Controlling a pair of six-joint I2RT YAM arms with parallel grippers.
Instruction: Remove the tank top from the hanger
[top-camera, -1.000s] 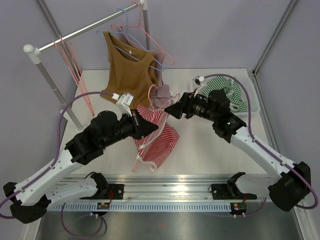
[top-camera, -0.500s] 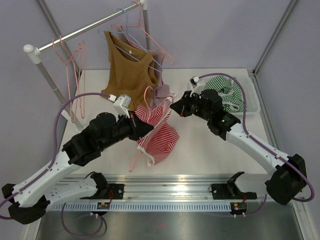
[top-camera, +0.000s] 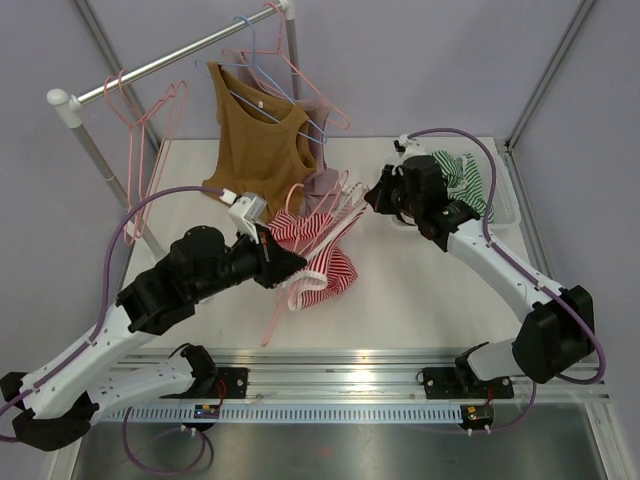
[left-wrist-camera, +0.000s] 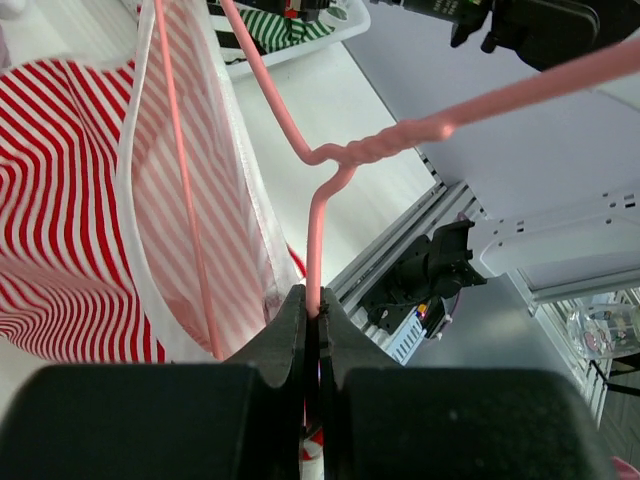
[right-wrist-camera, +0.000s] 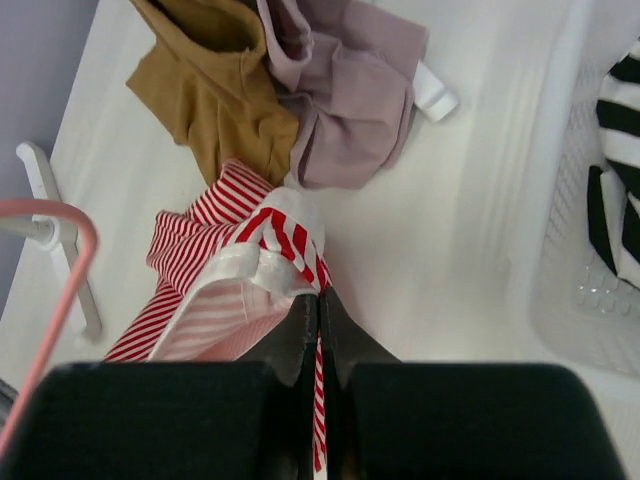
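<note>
- White table (top-camera: 420, 300) lies under both arms. A metal garment rail (top-camera: 170, 62) stands well beyond both sets of fingertips, with a brown tank top (top-camera: 255, 145) hanging from it — not the piece in hand.
- Red-and-white striped tank top (top-camera: 330, 265) is strung up off the table between the two grippers. Its bulk hangs just past the left fingers, and one bunched, white-bound edge reaches across to the right fingers. It is not yet free of its hanger.
- Pink wire hanger (left-wrist-camera: 375, 149): one shoulder wire rises straight out of the left fingertips, with the twist just above them and the hook running off toward the right arm. One wire arm drops inside the striped cloth beside those fingers, so the garment is threaded on it.
- Left gripper (left-wrist-camera: 313, 305) is clamped tight on the hanger's shoulder wire. No cloth shows in the pinch.
- Right gripper (right-wrist-camera: 318, 300) is clamped tight on a wad of striped fabric at its tips. The rest of the garment trails ahead and to the left of them, toward the left arm.
- Judgement: the long axis of the stretched cloth runs fingertip to fingertip, and the coming move turns on that line. The right fingers would draw cloth away from the left ones along the hanger's arm, so the strap slides off the wire end. The right arm has the garment and the left only anchors.
</note>
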